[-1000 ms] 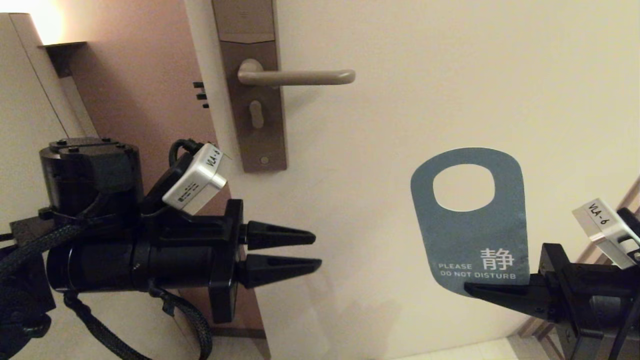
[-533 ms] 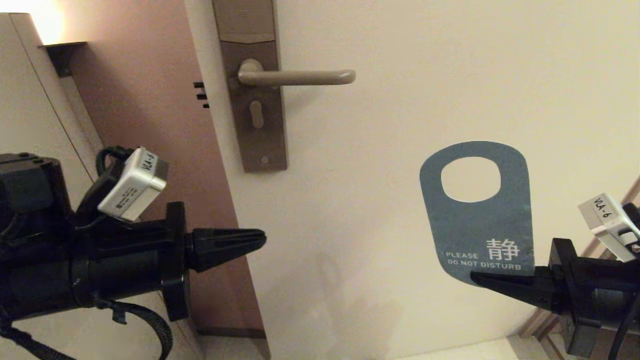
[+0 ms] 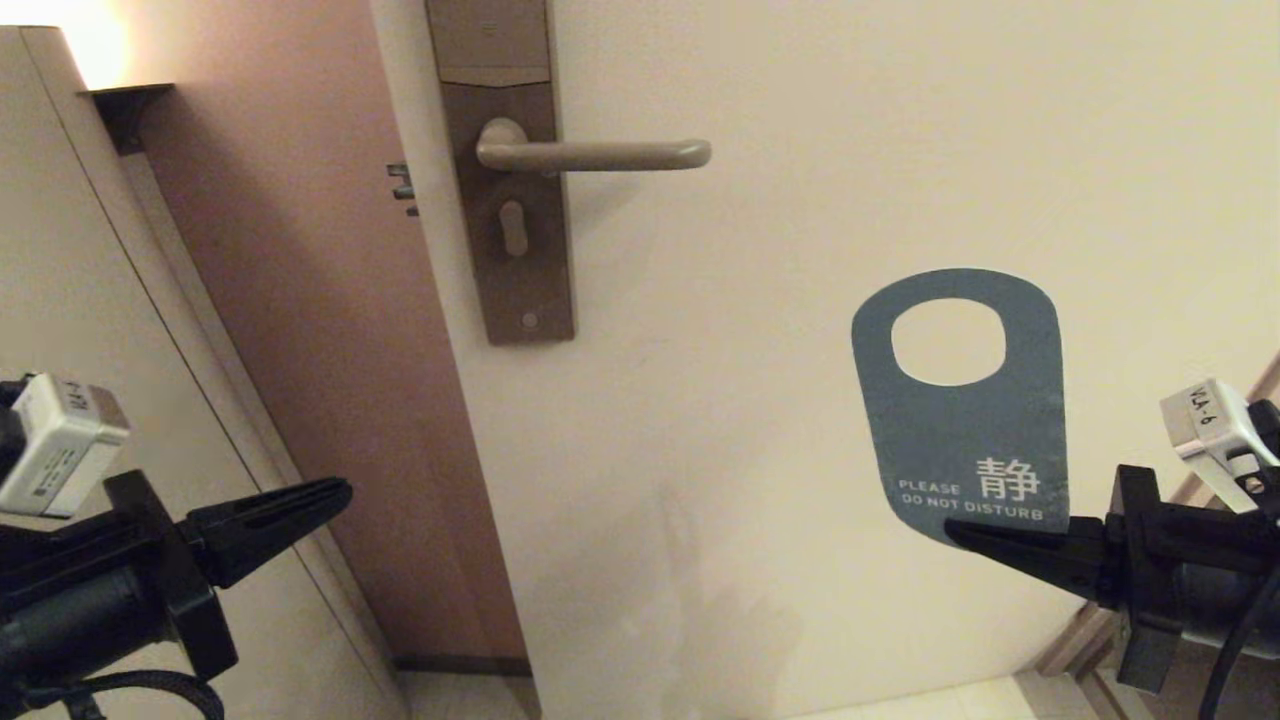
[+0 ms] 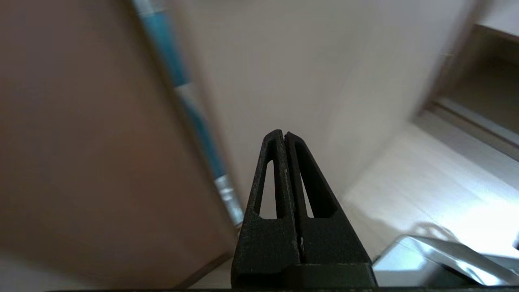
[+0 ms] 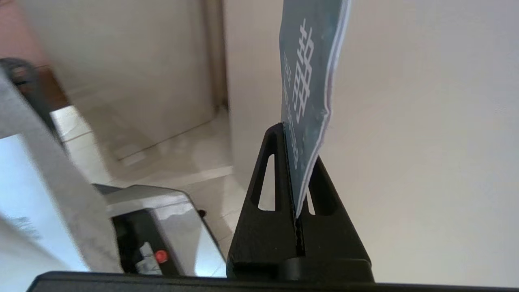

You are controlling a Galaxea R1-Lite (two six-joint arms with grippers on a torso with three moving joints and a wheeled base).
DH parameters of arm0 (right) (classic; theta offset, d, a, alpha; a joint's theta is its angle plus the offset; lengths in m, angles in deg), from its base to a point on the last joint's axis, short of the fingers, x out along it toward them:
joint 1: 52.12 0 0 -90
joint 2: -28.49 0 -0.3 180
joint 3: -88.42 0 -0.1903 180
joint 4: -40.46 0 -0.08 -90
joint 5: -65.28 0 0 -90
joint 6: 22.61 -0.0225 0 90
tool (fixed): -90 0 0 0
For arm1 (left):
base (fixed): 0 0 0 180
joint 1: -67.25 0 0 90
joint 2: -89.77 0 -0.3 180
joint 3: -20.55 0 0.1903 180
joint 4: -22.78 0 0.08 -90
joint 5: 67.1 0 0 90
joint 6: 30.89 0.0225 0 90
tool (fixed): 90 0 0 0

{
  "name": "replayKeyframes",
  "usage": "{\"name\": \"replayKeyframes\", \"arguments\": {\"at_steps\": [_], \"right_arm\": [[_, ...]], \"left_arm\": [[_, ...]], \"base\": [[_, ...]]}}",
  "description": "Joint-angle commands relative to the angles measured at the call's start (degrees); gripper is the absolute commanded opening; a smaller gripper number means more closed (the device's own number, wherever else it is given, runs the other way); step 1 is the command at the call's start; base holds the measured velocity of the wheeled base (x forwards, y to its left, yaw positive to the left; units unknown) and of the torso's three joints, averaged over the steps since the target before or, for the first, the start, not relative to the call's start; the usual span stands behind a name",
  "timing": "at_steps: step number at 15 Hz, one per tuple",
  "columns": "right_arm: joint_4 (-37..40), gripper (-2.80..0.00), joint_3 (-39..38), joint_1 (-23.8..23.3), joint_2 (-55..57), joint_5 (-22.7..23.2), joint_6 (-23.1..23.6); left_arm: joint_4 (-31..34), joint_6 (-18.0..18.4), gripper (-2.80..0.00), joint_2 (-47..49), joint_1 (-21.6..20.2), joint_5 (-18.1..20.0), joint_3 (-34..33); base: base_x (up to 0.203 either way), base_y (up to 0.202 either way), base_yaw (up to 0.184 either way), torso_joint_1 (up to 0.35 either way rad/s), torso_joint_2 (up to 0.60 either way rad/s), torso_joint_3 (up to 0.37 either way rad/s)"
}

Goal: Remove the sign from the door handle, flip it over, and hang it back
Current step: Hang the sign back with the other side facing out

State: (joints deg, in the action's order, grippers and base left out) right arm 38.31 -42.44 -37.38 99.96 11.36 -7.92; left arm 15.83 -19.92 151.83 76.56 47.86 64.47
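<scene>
The sign point(image 3: 960, 430) is a flat card with an oval hole, its blue "PLEASE DO NOT DISTURB" side facing me. It stands upright, low and to the right of the door handle point(image 3: 595, 154), a beige lever on a tall brown lock plate point(image 3: 510, 200). My right gripper point(image 3: 955, 530) is shut on the sign's bottom edge; the right wrist view shows the card point(image 5: 310, 89) clamped between its jaws point(image 5: 298, 162). My left gripper point(image 3: 340, 492) is shut and empty at the lower left, far from the sign; it also shows in the left wrist view point(image 4: 284, 136).
The cream door point(image 3: 850, 150) fills the middle and right. The brown door edge point(image 3: 330, 300) and the frame point(image 3: 120, 320) stand on the left. A pale floor strip point(image 3: 920, 700) shows at the bottom.
My left gripper has closed and drawn back down and to the left, away from the door. My right gripper has lifted the sign slightly up and to the right.
</scene>
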Motion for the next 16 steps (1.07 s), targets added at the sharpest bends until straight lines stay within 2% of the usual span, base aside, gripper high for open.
{"name": "replayKeyframes", "arguments": {"at_steps": [1, 4, 7, 9, 12, 16], "right_arm": [[-0.2, -2.8, 0.2, -0.1, 0.0, -0.7, 0.1], [-1.1, -2.8, 0.5, -2.8, -0.9, -1.1, 0.0], [-1.1, -2.8, 0.2, -2.9, -2.0, -1.2, 0.0], [-1.1, -2.8, 0.9, -2.9, -1.7, -1.2, 0.0], [-1.1, -2.8, 0.9, -2.9, -1.6, -1.2, 0.0], [-1.1, -2.8, 0.9, -2.9, -1.2, -1.2, -0.1]], "left_arm": [[-0.2, -0.2, -2.8, -5.1, -0.7, -2.8, -2.3], [-0.1, -1.2, -2.8, -11.7, -1.3, -11.0, -7.1], [0.6, -3.2, -2.8, -19.8, -1.7, -19.0, -13.2], [3.3, -3.4, -2.8, -26.1, -1.8, -22.8, -15.8], [13.3, -3.5, -2.8, -35.1, -2.5, -24.9, -16.7], [26.3, -2.5, -2.8, -46.3, -9.2, -24.9, -16.6]], "base": [[0.0, 0.0, 0.0, 0.0, 0.0, 0.0], [0.0, 0.0, 0.0, 0.0, 0.0, 0.0], [0.0, 0.0, 0.0, 0.0, 0.0, 0.0], [0.0, 0.0, 0.0, 0.0, 0.0, 0.0], [0.0, 0.0, 0.0, 0.0, 0.0, 0.0], [0.0, 0.0, 0.0, 0.0, 0.0, 0.0]]}}
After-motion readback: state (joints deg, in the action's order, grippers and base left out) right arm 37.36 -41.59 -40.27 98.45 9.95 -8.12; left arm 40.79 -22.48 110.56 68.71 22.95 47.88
